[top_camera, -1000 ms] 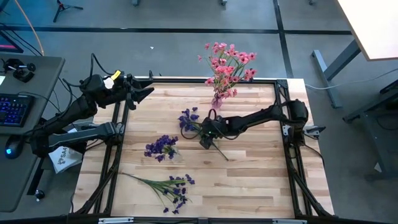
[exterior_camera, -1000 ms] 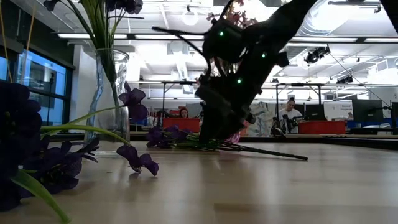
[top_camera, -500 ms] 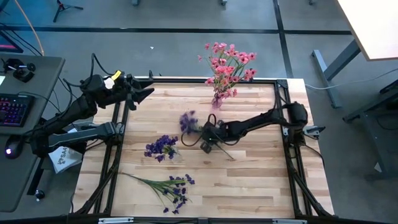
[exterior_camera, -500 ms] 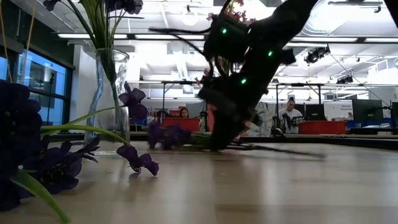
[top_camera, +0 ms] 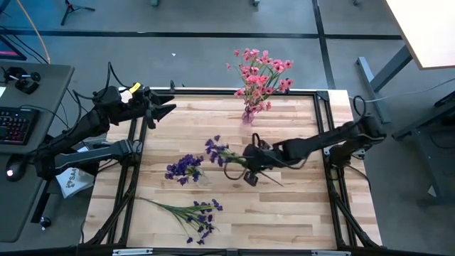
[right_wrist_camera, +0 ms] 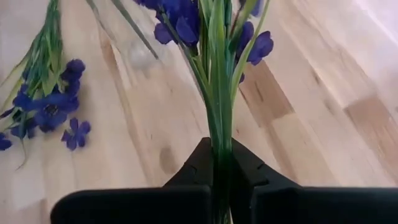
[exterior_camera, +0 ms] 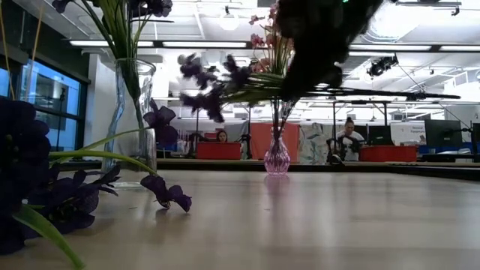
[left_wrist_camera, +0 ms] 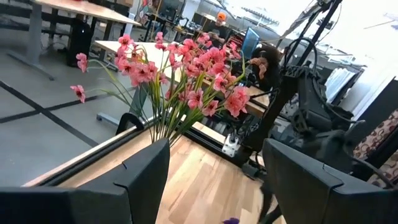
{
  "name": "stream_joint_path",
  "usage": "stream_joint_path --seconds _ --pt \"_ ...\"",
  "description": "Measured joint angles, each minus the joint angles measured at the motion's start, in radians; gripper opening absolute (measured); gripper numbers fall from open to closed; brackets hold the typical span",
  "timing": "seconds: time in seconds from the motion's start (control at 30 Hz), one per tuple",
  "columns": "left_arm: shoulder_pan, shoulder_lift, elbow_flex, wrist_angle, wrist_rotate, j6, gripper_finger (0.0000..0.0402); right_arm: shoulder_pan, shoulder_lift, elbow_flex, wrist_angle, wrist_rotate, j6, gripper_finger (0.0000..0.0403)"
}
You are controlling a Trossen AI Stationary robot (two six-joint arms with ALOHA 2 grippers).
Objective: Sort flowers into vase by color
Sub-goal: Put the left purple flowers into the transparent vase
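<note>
Right gripper [top_camera: 250, 167] clamped on purple sprig [top_camera: 217, 151], raised clear of table [top_camera: 298, 206] mid-board, near pink vase [top_camera: 248, 114]; left gripper [top_camera: 165, 108] partly open, empty, at far-left edge.

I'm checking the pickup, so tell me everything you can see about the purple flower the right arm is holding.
The purple flower is an artificial-looking sprig with deep purple blossoms on thin green stems. The right gripper has its fingers shut on the stems. The low view shows it lifted off the table, lying roughly level, blossoms toward the left arm's side.
</note>
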Motion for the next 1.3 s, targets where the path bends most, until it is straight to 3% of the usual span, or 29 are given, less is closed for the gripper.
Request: stream_joint_path --seconds 0.23,0.47,0.6,0.7,0.87,1.17,1.3 --pt "0.0 0.002 0.0 -0.001 0.0 -0.001 0.0246 0.115 -0.109 -0.19 0.127 0.075 0.249 0.0002" --pt "0.0 0.026 0.0 0.001 0.0 -0.037 0.0246 0.081 -0.117 -0.276 0.652 0.152 0.243 0.0001" --pt "-0.001 0.04 0.0 0.075 0.054 -0.087 0.0246 -0.005 -0.086 -0.182 0.786 0.153 0.067 0.0001" --pt "-0.014 0.055 0.0 0.211 0.113 -0.126 0.0246 -0.062 -0.071 -0.055 0.793 0.135 -0.103 0.0001" --pt "-0.074 0.094 0.0 0.423 0.121 -0.145 0.0246 -0.148 -0.054 0.131 0.79 0.055 -0.352 0.0001" --pt "-0.22 0.248 0.0 0.581 0.103 -0.125 0.0246 -0.259 -0.006 0.27 0.788 -0.084 -0.408 0.0001" --pt "-0.282 0.328 0.0 0.643 0.024 -0.048 0.0246 -0.246 0.047 0.312 0.785 -0.127 -0.409 0.0"
